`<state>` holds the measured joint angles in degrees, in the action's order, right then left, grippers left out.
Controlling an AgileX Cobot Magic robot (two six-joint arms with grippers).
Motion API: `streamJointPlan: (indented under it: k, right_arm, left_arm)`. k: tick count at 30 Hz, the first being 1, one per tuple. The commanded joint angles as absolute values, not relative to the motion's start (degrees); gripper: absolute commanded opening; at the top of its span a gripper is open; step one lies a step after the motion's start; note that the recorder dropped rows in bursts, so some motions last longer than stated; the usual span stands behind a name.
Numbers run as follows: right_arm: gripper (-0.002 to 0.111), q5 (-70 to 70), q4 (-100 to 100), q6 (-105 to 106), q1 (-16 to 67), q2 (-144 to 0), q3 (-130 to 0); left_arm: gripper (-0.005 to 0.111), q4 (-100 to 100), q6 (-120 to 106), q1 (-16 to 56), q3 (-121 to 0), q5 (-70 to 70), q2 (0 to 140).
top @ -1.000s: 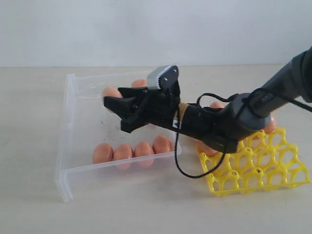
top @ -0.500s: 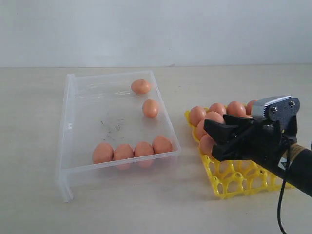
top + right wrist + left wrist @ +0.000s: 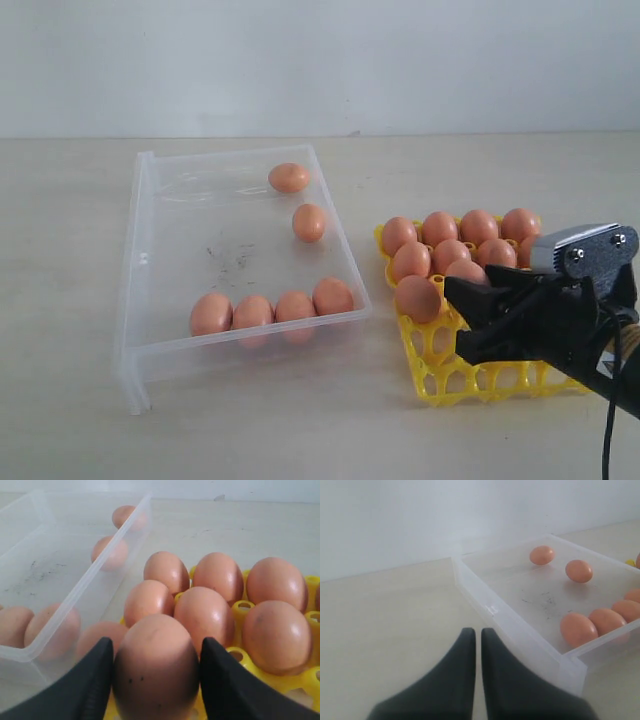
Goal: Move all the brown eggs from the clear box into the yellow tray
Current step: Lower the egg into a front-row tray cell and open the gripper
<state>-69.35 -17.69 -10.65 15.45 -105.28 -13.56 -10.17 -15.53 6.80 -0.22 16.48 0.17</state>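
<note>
A clear box (image 3: 132, 280) sits on a pale table (image 3: 60, 330) with six brown eggs (image 3: 253, 312) inside. Four lie in a row, touching one another, against its near short wall. The two others lie apart toward its far end, close to the long wall on the tray side. Dark specks (image 3: 228, 258) mark the bare middle of the box floor. A yellow tray (image 3: 432, 365) stands just beside that same long wall, outside the box. Its rows farther from the near end of the box are filled with eggs, and the nearest cells are bare lattice. The front egg (image 3: 417, 298) is at the tray edge closest to the box. The right gripper (image 3: 453, 317) points toward the box from the tray side, fingers (image 3: 95, 680) spread about an egg's width. In the right wrist view the front egg fills the gap between them. Whether they press on it or it rests in a cell I cannot tell. The left gripper (image 3: 475, 631) hangs over the table outside the box's near corner, its fingers closed to a thin slit with nothing between them.
</note>
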Motion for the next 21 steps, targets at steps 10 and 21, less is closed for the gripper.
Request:
streamJointPlan:
  k: [10,21]
  right_arm:
    - [0.012,-65.17,-15.85,-10.55,15.20,-104.70,-13.36]
    - [0.046,-61.27,-16.00,-10.55,15.20,-104.70,-16.99]
  left_arm:
    - [0.004,-10.09,-15.54,7.14,0.00,16.34,0.00]
    - [0.004,-10.09,-15.54,7.14,0.00,16.34,0.00]
